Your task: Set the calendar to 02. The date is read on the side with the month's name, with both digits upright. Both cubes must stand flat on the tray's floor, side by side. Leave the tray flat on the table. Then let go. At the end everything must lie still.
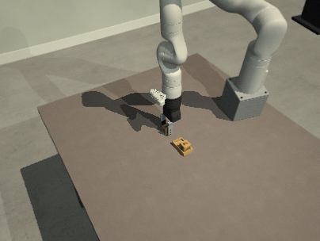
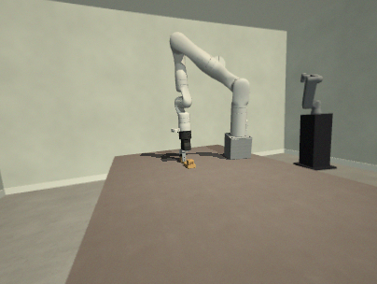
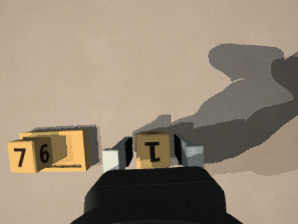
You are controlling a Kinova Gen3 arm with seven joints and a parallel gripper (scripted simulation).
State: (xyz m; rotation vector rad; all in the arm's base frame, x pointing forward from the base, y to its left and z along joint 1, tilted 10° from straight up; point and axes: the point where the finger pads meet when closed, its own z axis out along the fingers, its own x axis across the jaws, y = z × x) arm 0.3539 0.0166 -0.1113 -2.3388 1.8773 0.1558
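Observation:
A yellow cube (image 3: 152, 156) (image 1: 165, 130) stands between the fingers of my gripper (image 3: 153, 145) (image 1: 166, 126) (image 2: 183, 156). The gripper is open, with a gap on each side of the cube. The cube's top shows a black 1, upside down in the wrist view. The yellow tray (image 3: 84, 151) (image 1: 188, 153) lies apart from it, left of the fingers in the wrist view. A second cube (image 3: 30, 156) (image 1: 185, 146) is at the tray's left end in the wrist view, showing 7 and 6. How it sits on the tray's floor is partly hidden, and no month's name is readable.
The arm's grey base block (image 1: 245, 102) (image 2: 238, 147) stands on the table (image 1: 131, 186) (image 2: 210, 224), toward the back right in the top and exterior views. The arm's shadow falls beside the gripper. A black pedestal (image 2: 315, 140) with another arm stands off the table.

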